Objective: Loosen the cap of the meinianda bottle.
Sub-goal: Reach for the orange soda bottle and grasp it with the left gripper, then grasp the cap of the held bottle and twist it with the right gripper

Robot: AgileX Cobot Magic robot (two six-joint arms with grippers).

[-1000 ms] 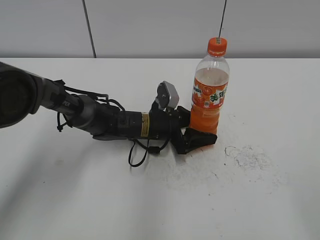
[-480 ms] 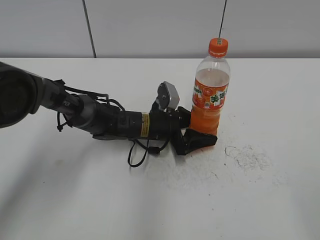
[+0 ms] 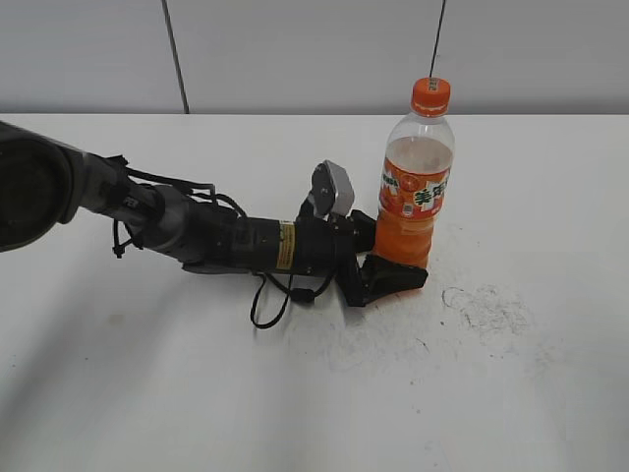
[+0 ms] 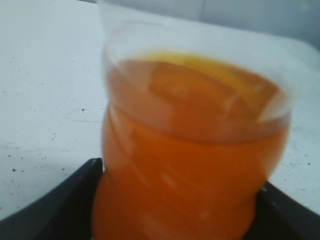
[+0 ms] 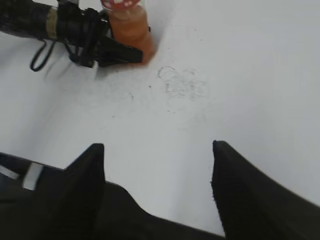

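I saw the bottle point(image 3: 415, 187) upright right of centre on the bench point(image 3: 511, 393), cap point(image 3: 429, 95) on. My left pincer point(image 3: 391, 258) pinched its base; my right pincer point(image 5: 155, 170) hung spread, well apart.

Meinianda bottle point(image 3: 415, 187) upright on table point(image 3: 491, 374); cap point(image 3: 429, 95) on top.

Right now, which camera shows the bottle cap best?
The exterior view: the cap sits fully visible atop the meinianda bottle, nothing touching it. The right wrist view catches only the bottle's lower part at the frame's top edge, cropped. The left wrist view shows only the bottle's lower body.
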